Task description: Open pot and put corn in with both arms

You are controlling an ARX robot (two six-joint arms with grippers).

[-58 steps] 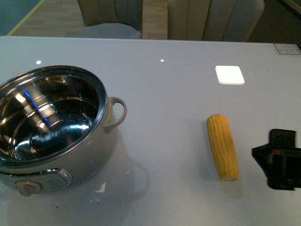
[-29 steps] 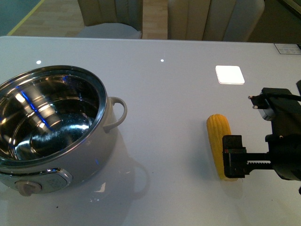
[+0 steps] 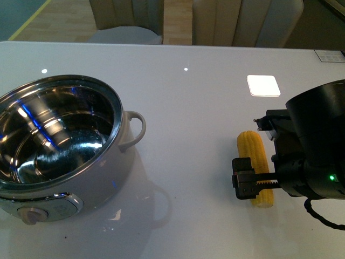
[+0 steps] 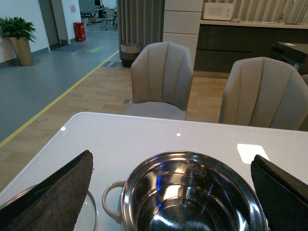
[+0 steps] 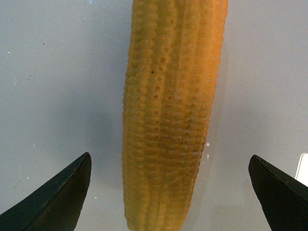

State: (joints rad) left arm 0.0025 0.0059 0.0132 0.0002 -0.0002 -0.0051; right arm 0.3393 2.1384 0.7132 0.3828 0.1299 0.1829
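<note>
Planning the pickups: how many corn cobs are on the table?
1. The corn lies on the table, right of the pot, the right gripper's open fingers either side. None shows inside the pot.

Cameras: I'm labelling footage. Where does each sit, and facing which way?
Front view: robot's body, facing forward over the table; right arm shows.
Left wrist view: left arm, facing pot and chairs; open left gripper shows.
Right wrist view: right arm, looking down on corn; open right gripper shows.
Shared: front also sees pot and corn.
</note>
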